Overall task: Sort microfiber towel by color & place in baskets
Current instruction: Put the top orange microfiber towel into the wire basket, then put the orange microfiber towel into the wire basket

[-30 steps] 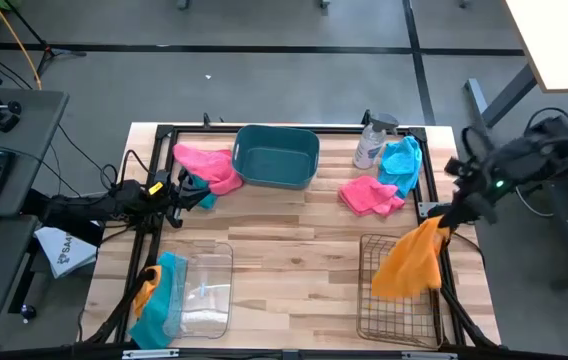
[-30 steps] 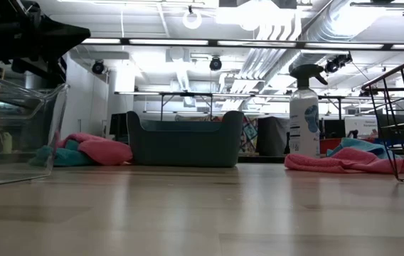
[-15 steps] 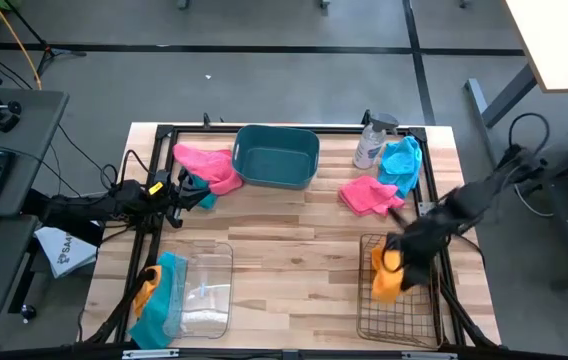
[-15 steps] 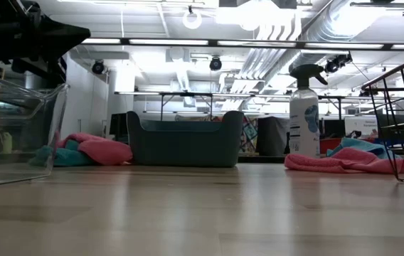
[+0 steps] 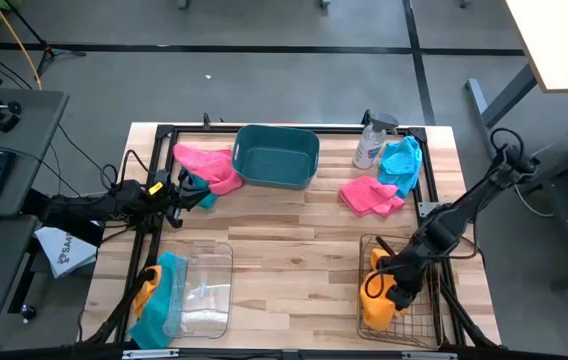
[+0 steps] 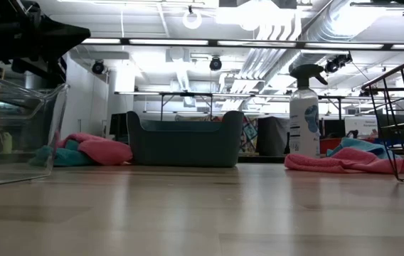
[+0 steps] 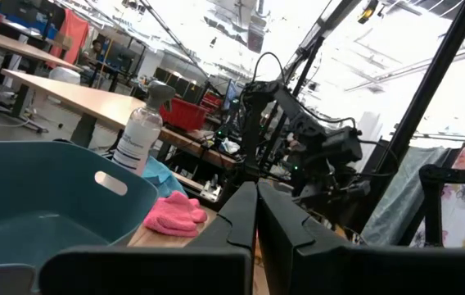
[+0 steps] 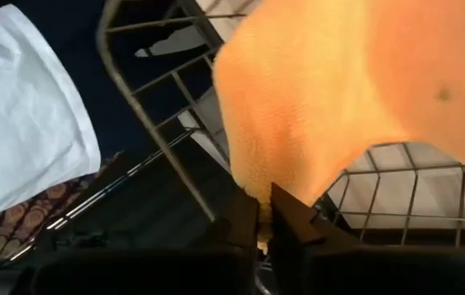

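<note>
Orange towel (image 5: 376,291) was down inside the bronze wire-mesh basket (image 5: 368,322) at the near right corner of your table (image 5: 294,230), bunched against the basket's middle. Your right gripper (image 5: 394,284) was lowered into that basket with it, and in the right wrist view its two fingers (image 8: 243,220) sat close together with the orange cloth (image 8: 331,90) pinched between them, the mesh wires showing around and beneath the fabric.

Your left gripper (image 5: 181,187) waited at the table's left edge, its fingers (image 7: 241,215) pressed together with nothing between them, just beside a pink towel (image 5: 207,166) with a bit of teal cloth (image 5: 207,199) under it.

You had the teal tub (image 5: 277,155) at the back centre, with nothing lying in it. To its right stood the spray bottle (image 5: 371,141), with a blue towel (image 5: 402,161) just beside it and a second pink towel (image 5: 369,195) touching that one toward the front.

At the near left corner sat the clear bin (image 5: 204,290), and against its outer side lay a teal towel (image 5: 163,294) with a smaller orange towel (image 5: 145,287) beside it.
</note>
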